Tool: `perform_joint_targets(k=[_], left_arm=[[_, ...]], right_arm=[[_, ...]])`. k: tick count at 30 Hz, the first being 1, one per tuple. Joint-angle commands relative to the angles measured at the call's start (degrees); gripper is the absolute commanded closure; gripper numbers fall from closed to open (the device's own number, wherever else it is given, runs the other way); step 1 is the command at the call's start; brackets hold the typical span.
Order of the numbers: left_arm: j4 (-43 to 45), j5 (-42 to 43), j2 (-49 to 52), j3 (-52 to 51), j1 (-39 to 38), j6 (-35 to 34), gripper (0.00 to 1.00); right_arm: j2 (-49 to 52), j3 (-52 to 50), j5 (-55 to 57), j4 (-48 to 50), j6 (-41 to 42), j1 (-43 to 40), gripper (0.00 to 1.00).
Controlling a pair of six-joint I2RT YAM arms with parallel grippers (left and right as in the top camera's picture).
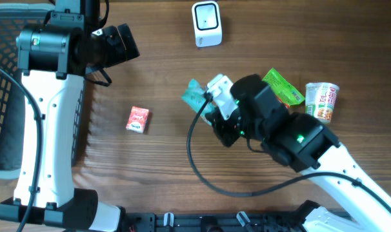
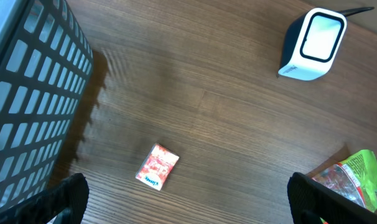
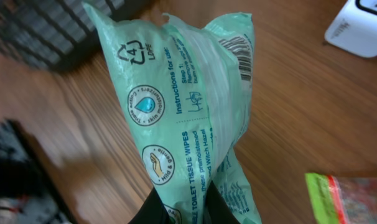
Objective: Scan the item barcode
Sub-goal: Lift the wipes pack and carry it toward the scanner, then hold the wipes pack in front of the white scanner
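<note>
A black mesh basket (image 1: 0,71) sits at the far left edge of the wooden surface (image 1: 144,171). Just right of it, the left end effector (image 2: 187,194) hangs with its fingers (image 2: 69,198) spread wide and nothing between them. Below it lies a small red-and-white box (image 1: 137,120), flat on the surface and well apart from everything else. Further right, near the far edge, the white barcode scanner (image 1: 206,24) stands alone.

The pack of toilet tissue wipes (image 3: 176,112), pale green, is toward the middle of the surface, on the near side of the scanner and apart from it. The right end effector (image 3: 181,210) pinches it by one end, fingers pressed together on the wrapper, with the rest of the pack reaching out past them. In the right wrist view its barcode (image 3: 241,57) shows on the upper right part of the pack, on the side where the scanner is.

To the right, a bright green snack bag (image 1: 282,87) lies partly under the right arm, and beside it is a cup of instant noodles (image 1: 322,101).
</note>
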Motion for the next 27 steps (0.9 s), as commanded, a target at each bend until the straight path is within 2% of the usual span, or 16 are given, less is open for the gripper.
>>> perform_joint_targets(k=[1, 4, 8, 11, 13, 16, 20, 23, 27], left_arm=[[0.0, 0.3, 0.0, 0.2, 0.3, 1.1, 0.00], [0.0, 0.3, 0.0, 0.2, 0.3, 1.1, 0.00], [0.0, 0.3, 0.0, 0.2, 0.3, 1.1, 0.00], [0.0, 0.3, 0.0, 0.2, 0.3, 1.1, 0.00], [0.0, 0.3, 0.0, 0.2, 0.3, 1.1, 0.00], [0.0, 0.3, 0.0, 0.2, 0.3, 1.1, 0.00], [0.0, 0.3, 0.0, 0.2, 0.3, 1.1, 0.00], [0.0, 0.3, 0.0, 0.2, 0.3, 1.1, 0.00], [0.0, 0.3, 0.0, 0.2, 0.3, 1.1, 0.00]], right_arm=[[0.9, 3.3, -12.2, -0.3, 2.5, -7.1, 0.96], [5.3, 9.9, -19.4, -4.1, 0.8, -11.1, 0.96], [19.5, 29.9, -21.1, -16.2, -1.4, -12.2, 0.96], [28.4, 41.1, -23.5, -19.1, -1.2, -12.5, 0.96], [34.6, 46.5, -29.5, -18.3, -1.1, -14.4, 0.96], [40.3, 47.1, -37.5, -13.5, -1.1, -18.0, 0.96], [50.7, 47.1, -50.7, -1.9, 1.0, -23.4, 0.96], [57.3, 47.1, -57.0, 7.8, 6.6, -26.0, 0.96], [66.2, 47.1, -65.0, 26.8, 20.2, -28.5, 0.96]])
